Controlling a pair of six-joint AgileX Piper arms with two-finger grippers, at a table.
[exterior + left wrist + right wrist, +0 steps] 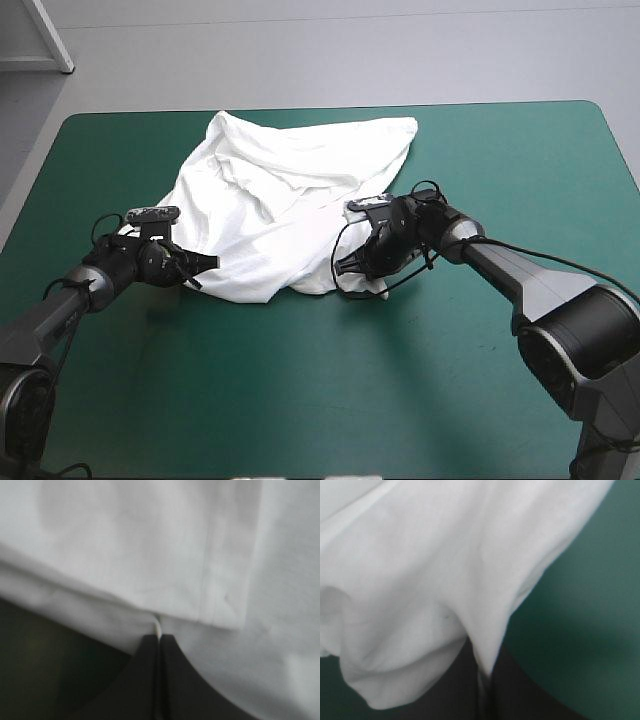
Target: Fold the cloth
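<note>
The white T-shirt (290,195) lies rumpled and loosely spread on the middle of the tabletop (480,390), its far hem close to the far edge and its near part bunched into soft folds. The teal-green cover shows bare all around it.

The left pincer (210,263) sits low at the garment's near-left edge, clenched on the T-shirt. In the left wrist view its black fingers (142,680) meet in one pointed arch with a thin sliver of white fabric caught between the tips. Just ahead of them a stitched hem (207,605) runs across a doubled layer of cloth, and dark cover shows beside the fabric's edge.

The right pincer (342,268) is at the near-right corner of the garment, likewise closed on the T-shirt. The right wrist view shows a narrow point of white cloth drawn down between the nearly joined fingers, with a rounded fold of fabric hanging to one side of them and the cover in shadow on the other.

The two pincers are well apart, with the garment's near edge sagging between them.
</note>
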